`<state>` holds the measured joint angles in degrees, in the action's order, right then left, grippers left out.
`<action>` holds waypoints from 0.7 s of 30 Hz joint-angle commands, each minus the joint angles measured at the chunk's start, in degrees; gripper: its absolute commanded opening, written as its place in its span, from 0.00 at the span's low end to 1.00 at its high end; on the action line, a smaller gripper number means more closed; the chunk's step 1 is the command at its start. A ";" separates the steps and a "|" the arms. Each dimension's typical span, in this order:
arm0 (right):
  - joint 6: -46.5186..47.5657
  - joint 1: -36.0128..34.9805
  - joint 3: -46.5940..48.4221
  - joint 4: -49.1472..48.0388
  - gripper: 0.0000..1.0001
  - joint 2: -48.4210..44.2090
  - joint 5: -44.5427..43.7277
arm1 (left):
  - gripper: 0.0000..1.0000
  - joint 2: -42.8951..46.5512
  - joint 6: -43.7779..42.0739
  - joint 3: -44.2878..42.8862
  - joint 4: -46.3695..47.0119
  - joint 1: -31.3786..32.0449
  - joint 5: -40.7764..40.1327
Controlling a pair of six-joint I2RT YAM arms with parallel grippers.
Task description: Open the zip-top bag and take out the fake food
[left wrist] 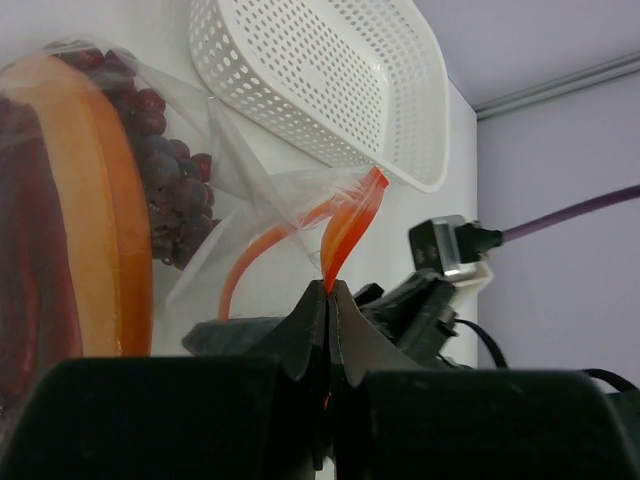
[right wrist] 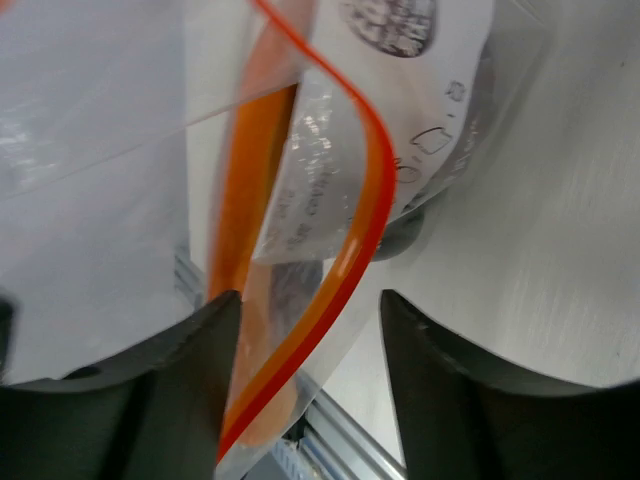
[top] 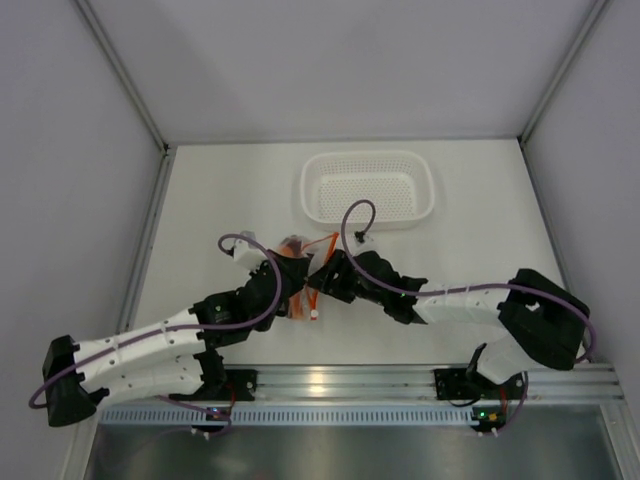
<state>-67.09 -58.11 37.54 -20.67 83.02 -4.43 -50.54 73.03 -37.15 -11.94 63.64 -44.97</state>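
The clear zip-top bag (top: 297, 262) lies between my two grippers in the middle of the table. In the left wrist view my left gripper (left wrist: 329, 287) is shut on the bag's orange-red zip strip (left wrist: 350, 225). Inside the bag (left wrist: 235, 170) show the fake food's long orange-and-maroon piece (left wrist: 95, 230) and the dark red grape cluster (left wrist: 165, 190). My right gripper (right wrist: 308, 298) is open, and one lip of the zip strip (right wrist: 368, 215) runs loose between its fingers. The other lip (right wrist: 250, 170) is held in my left gripper. The bag's mouth is parted.
A white perforated basket (top: 368, 187) stands behind the bag at the back of the table. The aluminium rail (top: 330, 382) with both arm bases runs along the near edge. Grey walls close in the table on three sides.
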 commanded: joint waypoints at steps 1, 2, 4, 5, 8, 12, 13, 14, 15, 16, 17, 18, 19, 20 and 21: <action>-2.78 -0.08 0.17 -8.93 0.55 5.37 2.58 | 0.00 -0.25 1.94 -0.82 3.51 1.05 -2.93; -2.78 -0.08 -0.10 -9.91 0.49 5.83 2.41 | 0.00 -0.43 1.67 -0.91 3.51 1.14 -3.36; -2.78 -0.08 -0.62 -9.83 0.35 5.66 1.01 | 0.00 -0.43 0.80 -1.00 3.51 1.23 -3.81; -2.52 -0.08 -1.06 -9.57 0.27 5.14 0.22 | 0.00 -0.52 0.36 -1.00 3.42 1.23 -4.07; 0.71 -0.16 -2.73 -4.75 0.13 -0.82 -7.58 | 0.00 -0.78 -3.14 -1.43 3.42 1.23 -5.65; 6.77 -0.08 -3.35 8.07 0.03 -5.93 -15.68 | 0.00 -2.45 -9.12 -2.58 3.16 1.23 -6.36; 8.01 0.01 -3.96 10.10 0.01 -8.03 -19.18 | 0.00 -2.80 -10.18 -3.02 3.16 1.23 -6.36; 9.42 0.10 -4.23 14.12 0.00 -8.92 -20.78 | 0.00 -3.59 -10.98 -3.28 3.07 1.23 -6.36; 11.96 0.36 -4.49 18.08 0.00 -10.24 -23.41 | 0.00 -4.21 -11.85 -3.37 2.81 1.23 -6.44; 12.59 0.54 -4.67 20.12 0.00 -11.12 -25.78 | 0.00 -4.30 -12.47 -3.37 2.80 1.23 -6.53; 12.95 0.71 -4.58 22.57 0.00 -11.39 -26.77 | 0.00 -4.47 -12.65 -3.55 2.72 1.23 -6.88; 14.08 0.89 -4.67 26.25 0.00 -11.65 -27.91 | 0.00 -4.48 -13.44 -3.63 2.54 1.23 -7.06; 14.18 0.89 -4.58 28.20 0.00 -12.00 -30.35 | 0.00 -4.39 -13.88 -3.81 2.63 1.23 -7.15; 14.09 0.98 -4.58 30.31 0.00 -12.09 -31.86 | 0.00 -4.21 -14.49 -4.33 2.63 1.23 -7.41; 14.09 1.06 -4.49 32.94 0.00 -12.18 -33.53 | 0.00 -4.12 -15.54 -4.69 2.72 1.23 -7.41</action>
<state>-56.51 -57.58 33.71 0.14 72.05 -27.99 -55.16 61.54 -38.57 -11.14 64.64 -49.71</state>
